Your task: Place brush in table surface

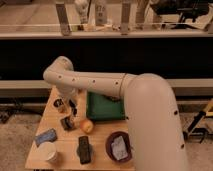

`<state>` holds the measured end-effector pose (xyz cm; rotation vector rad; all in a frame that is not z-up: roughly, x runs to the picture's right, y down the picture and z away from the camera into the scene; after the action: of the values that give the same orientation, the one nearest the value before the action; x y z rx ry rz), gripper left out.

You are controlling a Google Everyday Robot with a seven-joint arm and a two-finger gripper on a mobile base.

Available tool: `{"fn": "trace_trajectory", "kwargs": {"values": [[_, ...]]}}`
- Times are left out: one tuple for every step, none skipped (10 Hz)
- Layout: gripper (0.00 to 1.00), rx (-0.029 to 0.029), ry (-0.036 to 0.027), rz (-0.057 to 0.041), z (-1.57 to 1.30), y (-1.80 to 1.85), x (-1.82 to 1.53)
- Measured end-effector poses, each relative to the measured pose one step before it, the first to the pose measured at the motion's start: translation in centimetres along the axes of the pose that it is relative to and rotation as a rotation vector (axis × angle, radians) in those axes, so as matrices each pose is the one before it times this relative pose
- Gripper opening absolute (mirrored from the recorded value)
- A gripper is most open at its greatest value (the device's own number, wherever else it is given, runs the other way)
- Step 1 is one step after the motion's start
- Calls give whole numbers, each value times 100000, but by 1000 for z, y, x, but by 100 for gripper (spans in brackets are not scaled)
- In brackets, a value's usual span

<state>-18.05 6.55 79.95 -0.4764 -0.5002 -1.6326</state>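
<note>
One gripper [70, 108] is hanging from the wrist over the far left part of the table surface [102, 134], its jaws drawn together. The brush [67, 123] is sitting straight below the fingertips, a touch nearer the viewer, low on the wood or just above it. Fingertips and brush top are merging in shadow, so it cannot be told whether the brush is pinched or lying free. It is reading as a chunky lump with no clear long axis.

Outward from there, an orange ball [86, 125] is resting just beside the brush on the viewer's right, with a green tray [102, 107] behind it. A blue block [46, 136] is lying nearer the front edge.

Judgement: the coming move is hinging on the vertical line from gripper to brush to bare wood, with the ball crowding one side.
</note>
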Motion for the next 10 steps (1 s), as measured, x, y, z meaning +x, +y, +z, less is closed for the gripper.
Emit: {"fn": "trace_trajectory", "kwargs": {"values": [[0, -241, -1308, -484, 980, -198, 288], [0, -8, -935, -417, 810, -204, 176], [0, 292, -495, -683, 1360, -256, 285], [0, -264, -342, -271, 956, -26, 197], [0, -590, -236, -611, 976, -223, 169], [0, -353, 170, -597, 811, -256, 77], [1, -1, 1385, -468, 702, -329, 201], [6, 186, 1824, 304, 329, 21, 183], [13, 15, 1351, 390, 224, 60, 146], [26, -135, 1928, 555, 424, 47, 162]]}}
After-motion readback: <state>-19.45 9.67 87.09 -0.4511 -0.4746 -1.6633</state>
